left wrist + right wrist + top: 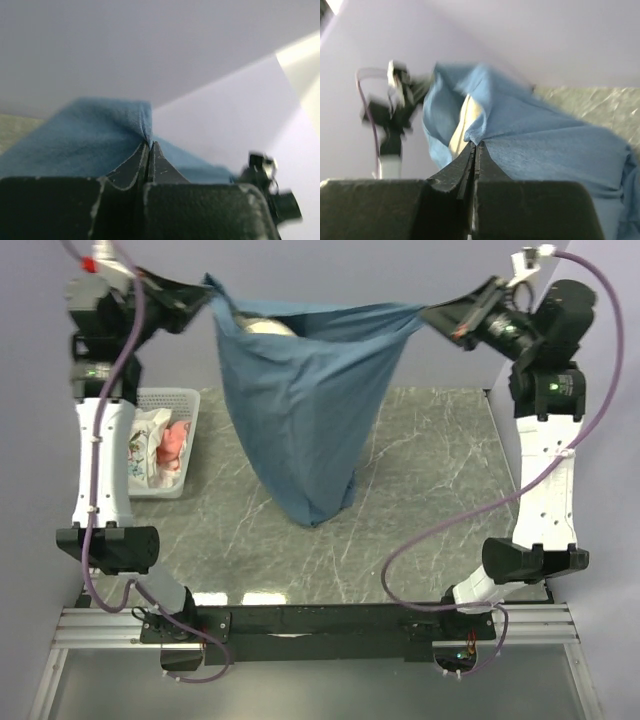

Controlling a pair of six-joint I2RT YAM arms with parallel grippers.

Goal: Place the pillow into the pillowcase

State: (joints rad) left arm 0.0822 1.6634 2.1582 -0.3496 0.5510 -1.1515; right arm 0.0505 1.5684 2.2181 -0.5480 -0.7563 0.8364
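You see the pillowcase (300,410) hanging in the air between the two arms, with its open mouth turned upward and stretched wide. The left tool (203,290) is clamped on the left corner of the mouth. In the left wrist view its jaws are pressed together with a fold of the blue fabric pinched at the tip. The right tool (425,313) is clamped on the opposite corner. In the right wrist view its jaws are also together, and the blue fabric is caught between them.

The pillow (262,326) is inside the pillowcase. Only a small cream part shows at the left side of the mouth, just below the edge; the rest is hidden by the fabric. The right wrist view also shows a cream strip of it in the opening.

The pillowcase narrows to a point toward its lower end, which hangs over the middle of the grey marbled counter (440,470). You cannot tell whether this end touches the counter.

At the left edge of the counter, behind the left arm, stands a white basket (186,400). A white printed cloth (160,445) with pink fabric lies in it.
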